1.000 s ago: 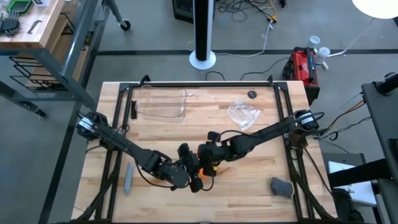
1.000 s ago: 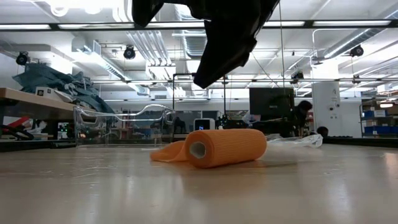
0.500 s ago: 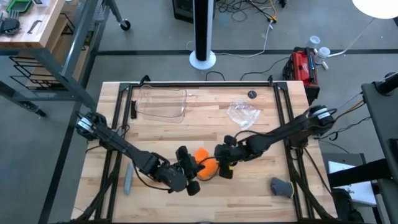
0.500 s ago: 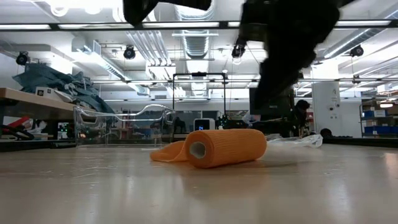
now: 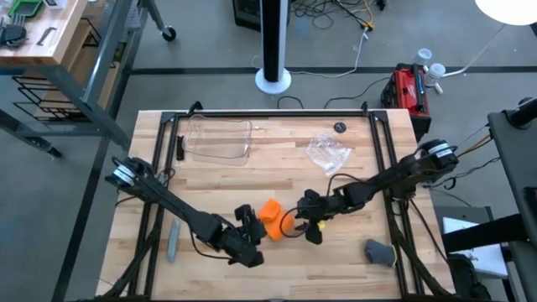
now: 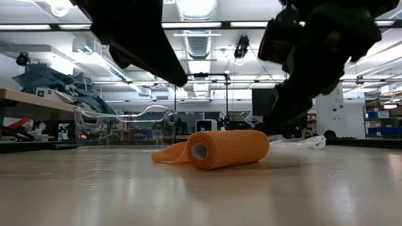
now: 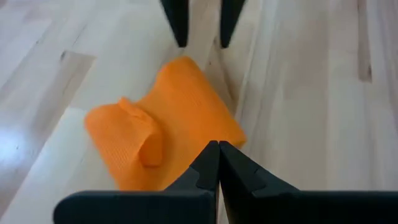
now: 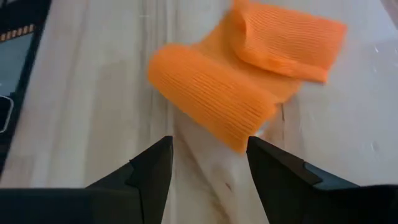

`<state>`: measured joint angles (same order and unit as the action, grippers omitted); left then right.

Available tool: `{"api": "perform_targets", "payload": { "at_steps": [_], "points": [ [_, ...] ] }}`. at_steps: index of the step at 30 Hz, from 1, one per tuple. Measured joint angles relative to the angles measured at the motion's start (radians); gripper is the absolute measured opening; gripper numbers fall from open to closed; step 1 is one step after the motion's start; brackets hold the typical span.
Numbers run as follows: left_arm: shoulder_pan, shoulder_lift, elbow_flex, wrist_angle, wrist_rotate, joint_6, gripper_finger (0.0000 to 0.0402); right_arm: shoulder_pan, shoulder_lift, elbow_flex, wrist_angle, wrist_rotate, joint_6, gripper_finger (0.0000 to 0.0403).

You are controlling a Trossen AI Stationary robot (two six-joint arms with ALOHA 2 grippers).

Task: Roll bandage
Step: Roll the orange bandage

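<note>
One bandage (image 5: pixel 273 219) is seen on the wooden surface (image 5: pixel 352 260) near its middle — mostly rolled, with a short loose tail (image 6: pixel 168 154) lying flat beside the roll. Two claws are placed either side of it, neither touching it. The left claw (image 5: pixel 251 237) is pressed fully together and is empty; the right claw (image 5: pixel 309 223) is spread apart with nothing between its fingers. One clear container (image 5: pixel 220 139), one crinkled plastic wrap (image 5: pixel 326 153) and one grey bar (image 5: pixel 172 240) are set well apart from it.
</note>
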<state>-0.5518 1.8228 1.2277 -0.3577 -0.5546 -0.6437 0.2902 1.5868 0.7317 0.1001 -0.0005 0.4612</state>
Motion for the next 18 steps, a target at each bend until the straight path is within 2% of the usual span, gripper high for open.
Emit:
{"api": "perform_targets", "payload": {
  "at_steps": [4, 7, 18],
  "points": [
    [0.0, 0.021, -0.011, 0.054, 0.042, 0.073, 0.0, -0.004, 0.045, -0.002, 0.012, -0.01, -0.002, 0.0199],
    [-0.007, 0.037, -0.014, 0.048, 0.049, 0.109, 0.0, -0.005, 0.079, -0.003, 0.073, -0.056, -0.007, 0.0199],
    [-0.008, 0.085, -0.035, 0.078, 0.156, 0.07, 0.0, -0.021, 0.128, -0.001, 0.164, -0.086, -0.014, 0.0199]
  ]
}}
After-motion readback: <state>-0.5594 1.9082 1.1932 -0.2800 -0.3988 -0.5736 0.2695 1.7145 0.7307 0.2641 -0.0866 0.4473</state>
